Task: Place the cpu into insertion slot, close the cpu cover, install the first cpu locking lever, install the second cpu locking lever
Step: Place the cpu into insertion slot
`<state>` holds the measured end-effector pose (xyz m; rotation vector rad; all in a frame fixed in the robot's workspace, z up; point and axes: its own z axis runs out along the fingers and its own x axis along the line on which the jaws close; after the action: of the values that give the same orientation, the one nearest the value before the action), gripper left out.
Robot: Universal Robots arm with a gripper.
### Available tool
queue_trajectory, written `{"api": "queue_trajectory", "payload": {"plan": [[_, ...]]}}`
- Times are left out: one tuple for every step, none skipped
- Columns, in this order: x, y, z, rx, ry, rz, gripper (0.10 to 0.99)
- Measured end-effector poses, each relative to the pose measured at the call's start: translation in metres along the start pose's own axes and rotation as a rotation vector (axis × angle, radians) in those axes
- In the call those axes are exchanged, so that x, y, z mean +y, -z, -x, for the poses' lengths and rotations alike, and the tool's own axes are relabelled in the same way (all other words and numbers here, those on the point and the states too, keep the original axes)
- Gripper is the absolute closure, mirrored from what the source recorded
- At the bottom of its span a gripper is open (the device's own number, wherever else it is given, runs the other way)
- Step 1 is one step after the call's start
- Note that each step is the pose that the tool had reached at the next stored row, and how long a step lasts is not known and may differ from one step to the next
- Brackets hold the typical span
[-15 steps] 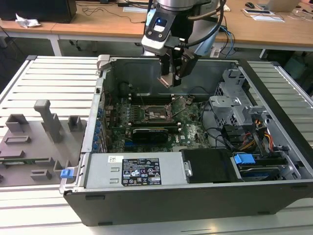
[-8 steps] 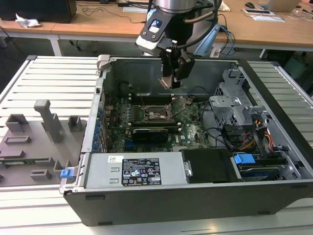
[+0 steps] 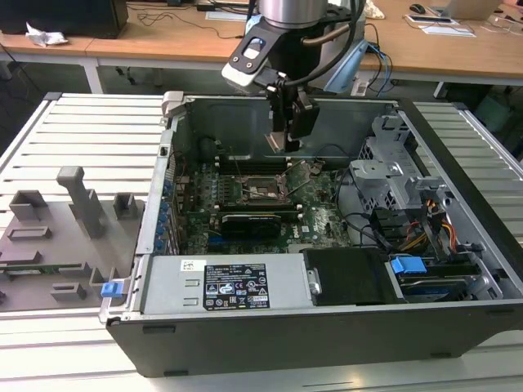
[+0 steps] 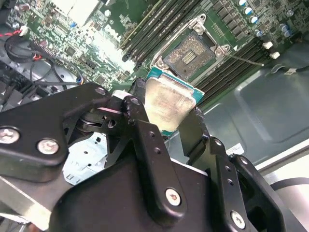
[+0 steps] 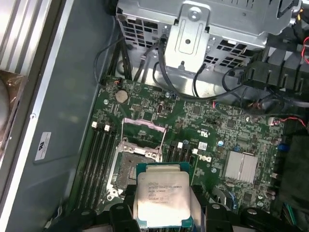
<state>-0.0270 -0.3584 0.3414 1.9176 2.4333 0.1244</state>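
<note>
From where I stand, the tool [image 3: 278,145] hangs inside the open computer case [image 3: 245,339], in the upper middle of the exterior view. Its black fingers [image 4: 140,121] are set wide and clamped on two opposite edges of the cpu [image 3: 276,144].

In both wrist views the cpu's dull metal top faces the camera, and in the second wrist view a green edge shows around it. The chip is held in the air, clear of the board.

The insertion slot [image 3: 263,188] sits near the centre of the exterior view, just below the tool, on the green motherboard [image 3: 323,216]. In the first wrist view the slot [image 5: 131,166] lies bare, and the cpu cover [image 5: 143,129] is swung up from it on one edge.

A grey power supply [image 3: 221,286] fills the case's lower middle. On the exterior view's left, a grey fixture tray [image 3: 65,237] rests on the slatted desk [image 3: 90,122].
</note>
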Motion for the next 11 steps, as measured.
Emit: {"api": "queue_trajectory", "payload": {"plan": [[-0.0005, -0.0010, -0.0001, -0.0001, -0.001, 0.000, 0.565], [-0.0012, -0.0026, -0.0003, -0.0003, -0.001, 0.000, 0.565], [-0.0020, -0.0042, -0.0004, -0.0003, -0.001, 0.000, 0.565], [-0.0020, -0.0051, -0.0005, -0.0004, -0.001, 0.000, 0.565], [-0.0020, -0.0053, -0.0005, -0.0005, -0.001, 0.000, 0.565], [-0.0021, -0.0056, -0.0004, -0.0005, -0.001, 0.000, 0.565], [-0.0021, -0.0061, -0.0004, -0.0004, -0.001, 0.000, 0.565], [-0.0022, -0.0061, -0.0004, -0.0006, -0.001, 0.000, 0.565], [-0.0022, -0.0062, -0.0004, -0.0006, -0.001, 0.000, 0.565], [-0.0022, -0.0066, -0.0004, -0.0004, -0.001, 0.000, 0.565], [-0.0023, -0.0073, -0.0004, -0.0003, -0.001, 0.000, 0.565]]}}
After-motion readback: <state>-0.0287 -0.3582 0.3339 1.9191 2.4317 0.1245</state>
